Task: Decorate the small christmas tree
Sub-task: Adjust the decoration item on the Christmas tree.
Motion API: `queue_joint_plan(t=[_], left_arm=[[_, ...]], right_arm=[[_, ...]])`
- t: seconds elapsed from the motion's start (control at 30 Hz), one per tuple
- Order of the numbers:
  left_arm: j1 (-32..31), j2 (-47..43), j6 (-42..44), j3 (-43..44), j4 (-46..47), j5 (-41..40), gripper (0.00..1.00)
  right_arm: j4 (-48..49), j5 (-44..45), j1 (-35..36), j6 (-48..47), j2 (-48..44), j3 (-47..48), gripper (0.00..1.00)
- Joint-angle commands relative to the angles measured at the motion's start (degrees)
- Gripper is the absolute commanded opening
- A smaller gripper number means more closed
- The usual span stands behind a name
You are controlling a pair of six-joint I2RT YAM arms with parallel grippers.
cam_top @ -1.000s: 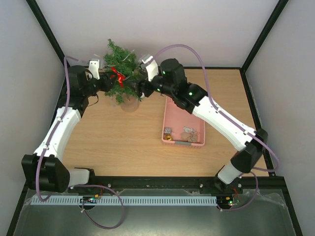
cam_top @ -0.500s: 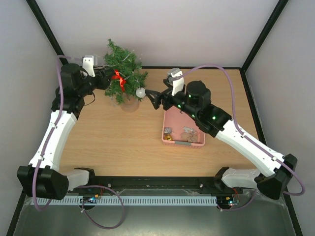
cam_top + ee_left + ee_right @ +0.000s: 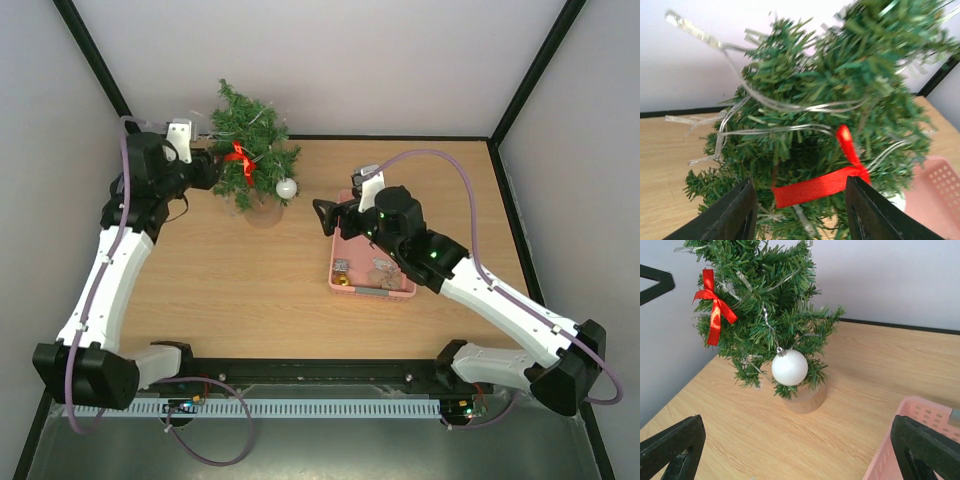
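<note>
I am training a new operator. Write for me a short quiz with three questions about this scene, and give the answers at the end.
1. True or false: the white ball hangs on the tree.
2. What colour is the bow on the tree? A. green B. red C. blue
3. Fill the gap: the right gripper holds nothing and its jaws are ____.

Key: 1 true; 2 B; 3 open.
</note>
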Motion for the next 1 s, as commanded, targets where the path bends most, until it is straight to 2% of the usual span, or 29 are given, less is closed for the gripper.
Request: queue_joint_plan(t=[0.0,0.07,0.2,0.33,0.47,0.73,0.97], left_arm=[[1.3,2.6,1.5,1.0,-1.6,-0.6,0.51],[2.8,3.4,0.9,0.9,-1.3,1.3,0.51],[8.3,3.7,-4.1,-2.2,3.7,12.4,0.51],[10.4,3.0,-8.6,-6.1,10.0,20.3,0.58],[12.9,3.2,-16.0,-9.8,18.0,27.9,0.6],[13.3,4.8,-24.0,-12.5,27.0,33.4,0.66],[13.3,6.0,-24.6,-13.3,27.9,33.9,0.61]], right_arm=[[1.6,-1.7,-0.3,0.9,-2.2,-1.1,0.99],[1.7,-2.2,-0.2,0.9,-2.0,-1.1,0.99],[1.7,-2.8,-0.2,0.8,-1.5,-1.1,0.98],[1.8,-3.7,-0.3,0.7,-1.2,-1.0,0.98],[2.0,-4.1,-0.3,0.5,-0.9,-1.1,0.98],[2.2,-4.4,-0.3,-0.3,-1.2,-1.3,0.97],[2.3,-4.6,-0.2,-0.6,-1.4,-1.5,0.96]])
